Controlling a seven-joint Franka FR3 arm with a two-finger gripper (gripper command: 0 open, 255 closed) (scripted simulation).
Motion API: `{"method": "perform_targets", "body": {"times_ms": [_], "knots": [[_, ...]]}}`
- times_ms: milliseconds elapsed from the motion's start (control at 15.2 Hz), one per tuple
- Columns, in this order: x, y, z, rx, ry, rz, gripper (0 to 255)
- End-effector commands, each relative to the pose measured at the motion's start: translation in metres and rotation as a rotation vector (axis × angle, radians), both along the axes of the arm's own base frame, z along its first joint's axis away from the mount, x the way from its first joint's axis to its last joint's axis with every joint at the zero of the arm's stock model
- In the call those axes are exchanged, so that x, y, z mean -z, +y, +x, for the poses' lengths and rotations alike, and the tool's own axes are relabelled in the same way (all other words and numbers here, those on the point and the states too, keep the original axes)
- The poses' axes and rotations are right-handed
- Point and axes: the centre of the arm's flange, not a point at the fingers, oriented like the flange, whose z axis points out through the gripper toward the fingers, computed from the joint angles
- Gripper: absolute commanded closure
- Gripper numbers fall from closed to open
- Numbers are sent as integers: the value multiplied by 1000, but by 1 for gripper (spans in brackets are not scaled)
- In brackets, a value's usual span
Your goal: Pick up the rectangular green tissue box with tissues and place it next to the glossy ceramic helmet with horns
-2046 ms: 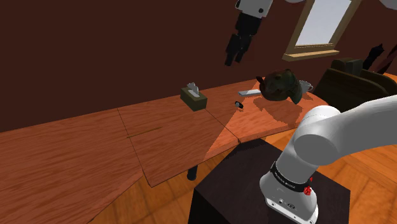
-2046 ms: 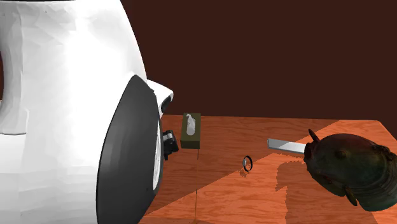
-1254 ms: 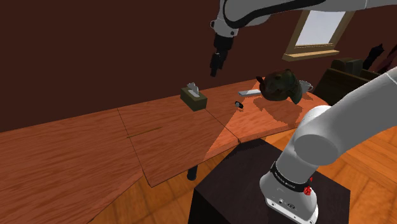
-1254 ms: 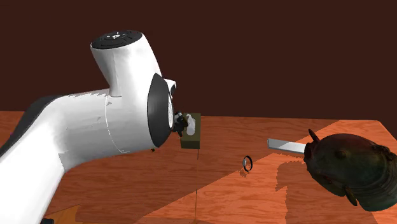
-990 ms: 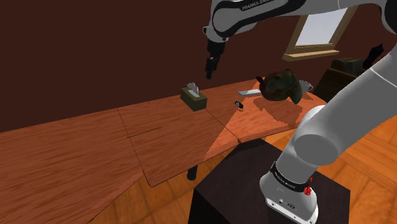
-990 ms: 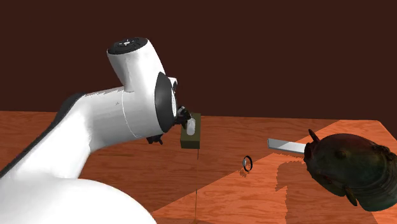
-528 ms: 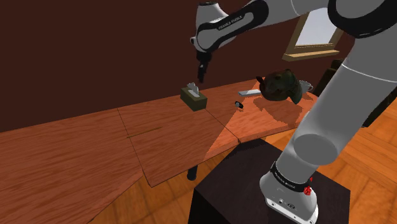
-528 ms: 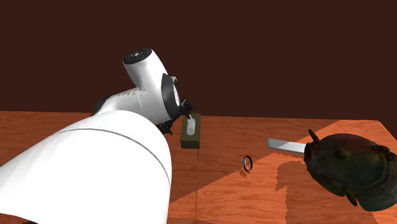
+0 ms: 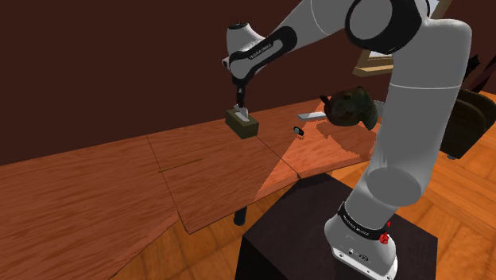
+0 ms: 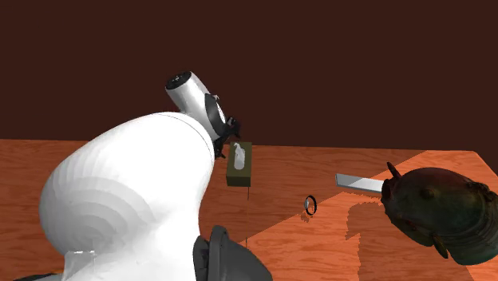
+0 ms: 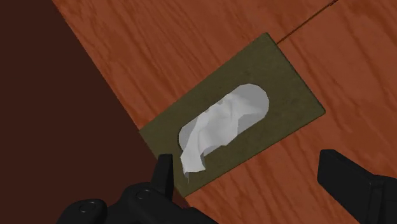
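Note:
An olive-green tissue box [image 9: 242, 123] with a white tissue [image 11: 222, 121] sticking out lies near the back of the wooden table [image 9: 119, 183], close to the dark wall. My gripper [image 9: 240, 103] hangs just above it, pointing down, open. In the wrist view the box [image 11: 286, 95] lies slantwise below the gripper [image 11: 254, 184], with one finger [image 11: 164, 175] over its corner and the other off to the side over bare wood. The dark green horned helmet [image 9: 352, 106] sits further along the table toward the shoulder view's right, and at the second exterior view's right [image 10: 443, 209].
Between box and helmet lie a small dark ring [image 9: 300, 130] and a flat grey strip [image 9: 311, 116]. The brown wall runs right behind the box. My stand [image 9: 318, 231] is at the table's near edge. Dark furniture [image 9: 475, 111] stands on the far right.
The arm swung toward the shoulder view's left and came down, from high above the table to just over the tissue box. Box, ring and helmet stayed put.

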Motion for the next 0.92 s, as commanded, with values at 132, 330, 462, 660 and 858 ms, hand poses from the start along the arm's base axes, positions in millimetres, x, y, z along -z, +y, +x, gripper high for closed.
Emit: {"method": "perform_targets", "body": {"times_ms": [132,330,462,660,858], "knots": [[30,-2,43,-75,10,-64,0],[43,-6,48,-82,11,-70,0],[53,-10,50,-82,11,-70,0],[70,-17,52,-82,11,-70,0],[70,-17,52,-82,11,-70,0]]}}
